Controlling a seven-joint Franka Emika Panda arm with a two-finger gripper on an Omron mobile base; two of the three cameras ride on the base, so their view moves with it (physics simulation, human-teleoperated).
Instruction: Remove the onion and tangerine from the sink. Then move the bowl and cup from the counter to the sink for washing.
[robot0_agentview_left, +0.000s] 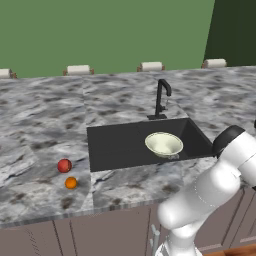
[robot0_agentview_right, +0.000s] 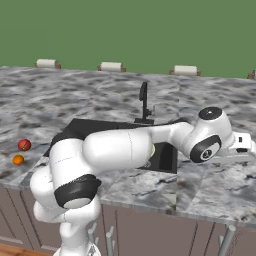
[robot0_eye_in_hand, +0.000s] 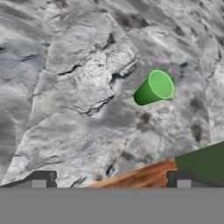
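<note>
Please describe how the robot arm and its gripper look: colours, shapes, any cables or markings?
The arm is glossy white, built of thick rounded segments, with dark grey or black caps and bands at the joints. The gripper has two small dark, blocky fingertips with lighter grey pads. No cables or markings are visible.

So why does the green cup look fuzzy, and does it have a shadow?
Hand view: the cup has soft, blurry edges and a faint dark patch beside it on the counter. Left base view: the bowl is sharper, against the dark sink.
</note>
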